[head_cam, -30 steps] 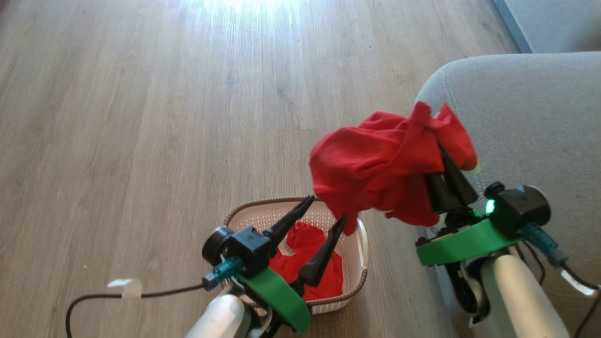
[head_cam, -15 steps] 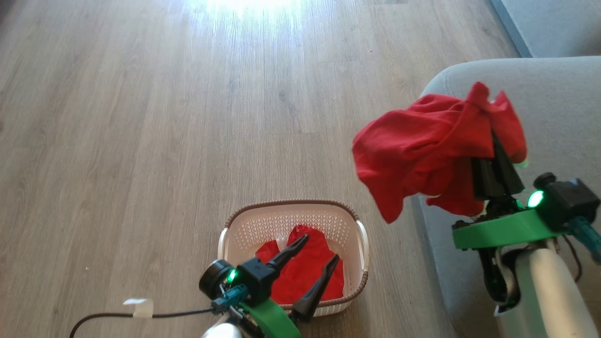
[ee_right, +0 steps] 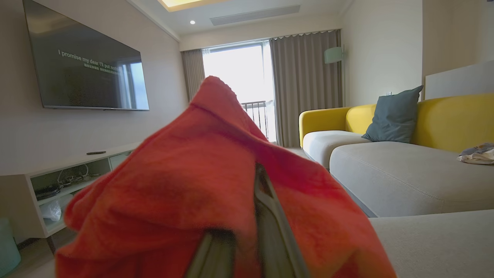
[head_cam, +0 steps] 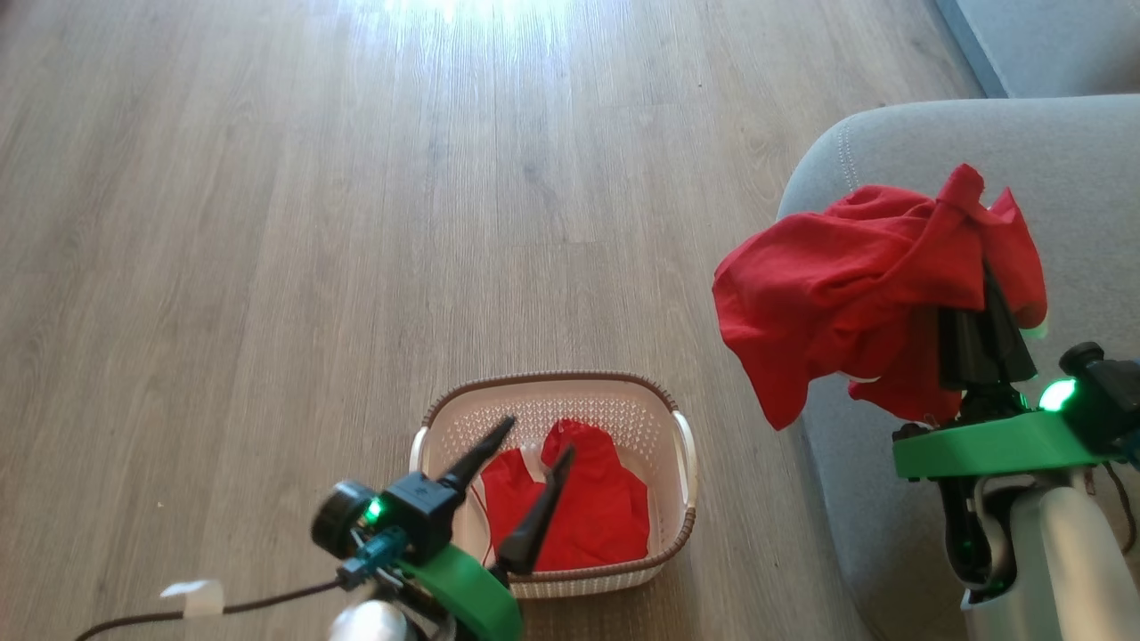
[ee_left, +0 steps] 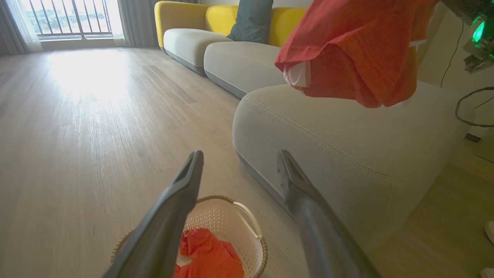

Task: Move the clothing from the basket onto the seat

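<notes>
My right gripper (head_cam: 984, 267) is shut on a plain red garment (head_cam: 855, 285) that hangs in the air over the rounded corner of the grey seat (head_cam: 1051, 142). From the left wrist view the same garment (ee_left: 355, 50) dangles above the seat (ee_left: 347, 139). It drapes over my right fingers (ee_right: 270, 220) in the right wrist view. The cream basket (head_cam: 641, 411) stands on the floor left of the seat, holding the second red garment (head_cam: 579, 507) with white trim. My left gripper (head_cam: 537, 442) is open above the basket's near left part, with nothing between its fingers.
Wooden floor (head_cam: 356, 223) stretches ahead and to the left. A black cable with white tape (head_cam: 191, 598) lies on the floor at lower left. Further sofa cushions with yellow backs and a blue pillow (ee_left: 251, 19) run on beyond the seat. A TV (ee_right: 85, 69) hangs over a low cabinet.
My right gripper has carried the red garment rightward, from beside the basket to over the seat's corner. My left gripper has drawn back toward the lower left.
</notes>
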Tool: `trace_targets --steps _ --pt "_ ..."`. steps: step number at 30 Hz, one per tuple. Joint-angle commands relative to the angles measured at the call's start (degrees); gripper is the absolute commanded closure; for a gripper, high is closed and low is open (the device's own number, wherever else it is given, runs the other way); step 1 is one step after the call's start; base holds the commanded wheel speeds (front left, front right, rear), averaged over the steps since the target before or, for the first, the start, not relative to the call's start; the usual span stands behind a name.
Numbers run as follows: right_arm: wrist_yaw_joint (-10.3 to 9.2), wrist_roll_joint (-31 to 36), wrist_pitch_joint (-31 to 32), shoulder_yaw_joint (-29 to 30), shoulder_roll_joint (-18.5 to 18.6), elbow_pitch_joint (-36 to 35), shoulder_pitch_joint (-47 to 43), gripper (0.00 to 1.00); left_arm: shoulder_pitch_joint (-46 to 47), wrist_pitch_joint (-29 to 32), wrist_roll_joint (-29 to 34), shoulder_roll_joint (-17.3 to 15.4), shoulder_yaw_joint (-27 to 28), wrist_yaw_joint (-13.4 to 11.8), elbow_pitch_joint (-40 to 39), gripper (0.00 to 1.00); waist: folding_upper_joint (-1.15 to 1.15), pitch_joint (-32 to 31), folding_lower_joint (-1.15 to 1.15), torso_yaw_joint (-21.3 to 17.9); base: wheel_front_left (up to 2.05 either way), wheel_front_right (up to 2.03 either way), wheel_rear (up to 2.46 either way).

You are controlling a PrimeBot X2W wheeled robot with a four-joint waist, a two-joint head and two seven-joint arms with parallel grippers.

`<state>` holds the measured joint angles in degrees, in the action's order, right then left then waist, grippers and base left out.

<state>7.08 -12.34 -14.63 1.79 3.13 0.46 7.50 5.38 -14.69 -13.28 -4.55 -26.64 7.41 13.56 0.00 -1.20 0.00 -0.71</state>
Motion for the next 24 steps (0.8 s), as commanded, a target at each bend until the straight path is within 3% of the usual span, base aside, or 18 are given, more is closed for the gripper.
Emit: trace_targets --steps 1,8,24 --pt "0.41 -0.4 -0.4 -1.1 -0.2 -2.4 1.2 1.0 1.3 -0.3 1.5 0.4 2.9 0.1 -2.8 0.0 0.0 0.1 0.0 0.0 0.0 0.0 0.0" --pt "0.41 -0.9 -0.4 -0.7 -0.2 -2.4 1.0 1.0 0.3 -0.3 6.5 0.8 3.0 0.1 -4.0 0.0 0.0 0.1 0.0 0.0 0.0 0.0 0.0" --pt "0.41 -1.4 -0.4 -0.7 -0.2 -2.6 1.4 1.0 0.1 -0.3 6.4 1.4 2.8 0.1 -3.9 0.0 0.0 0.7 0.0 -1.5 0.0 0.0 0.0"
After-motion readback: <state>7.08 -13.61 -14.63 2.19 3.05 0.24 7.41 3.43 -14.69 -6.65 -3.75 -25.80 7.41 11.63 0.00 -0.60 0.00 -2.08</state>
